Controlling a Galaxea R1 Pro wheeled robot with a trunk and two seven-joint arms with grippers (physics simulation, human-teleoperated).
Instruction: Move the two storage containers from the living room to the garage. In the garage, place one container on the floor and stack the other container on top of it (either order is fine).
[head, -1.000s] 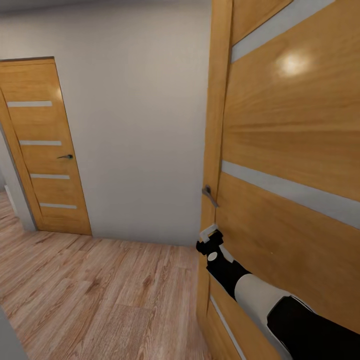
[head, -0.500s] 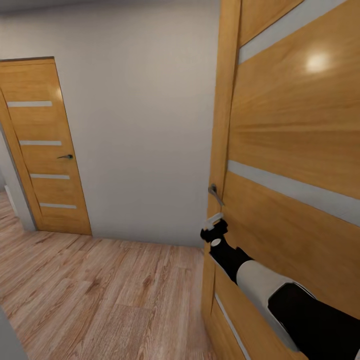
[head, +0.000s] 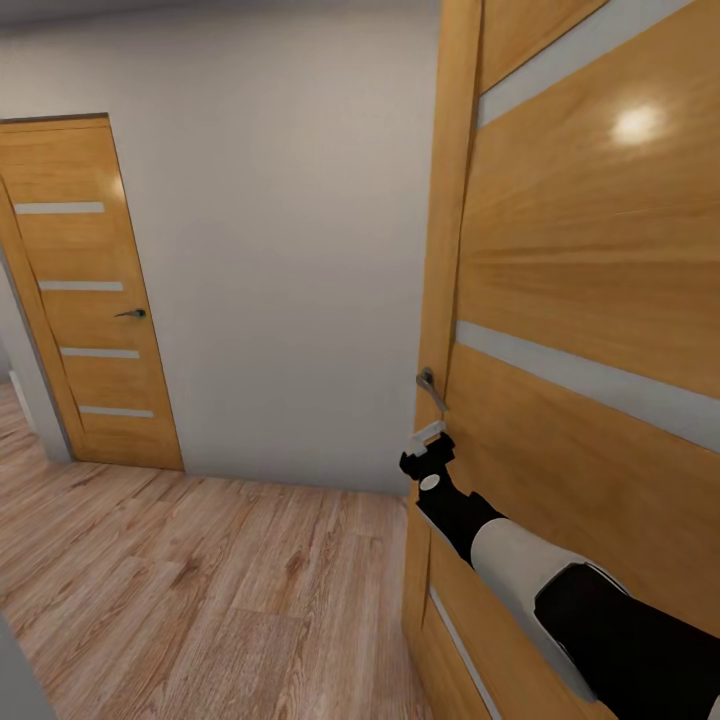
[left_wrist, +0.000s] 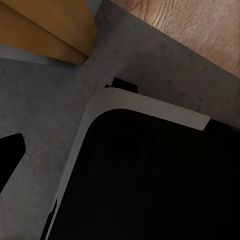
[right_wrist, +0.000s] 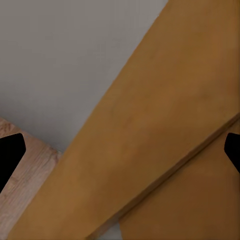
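The two storage containers are out of view. My right gripper (head: 426, 440) is raised against the edge of a tall oak door (head: 580, 300), just below its metal lever handle (head: 430, 388). In the right wrist view the right gripper (right_wrist: 120, 150) is open, its black fingertips (right_wrist: 10, 155) spread wide with the door edge (right_wrist: 150, 125) between them and nothing held. In the left wrist view one black fingertip (left_wrist: 10, 155) hangs over grey floor (left_wrist: 45, 100) beside my own dark base (left_wrist: 150, 180).
A second oak door (head: 85, 300) with a lever handle stands shut at the far left. A plain pale wall (head: 280, 250) runs between the two doors. Light wood plank floor (head: 200, 580) stretches ahead on the left.
My right gripper has risen closer to the lever handle. The near door's edge has shifted a little to the right. In the last half second almost nothing moved.
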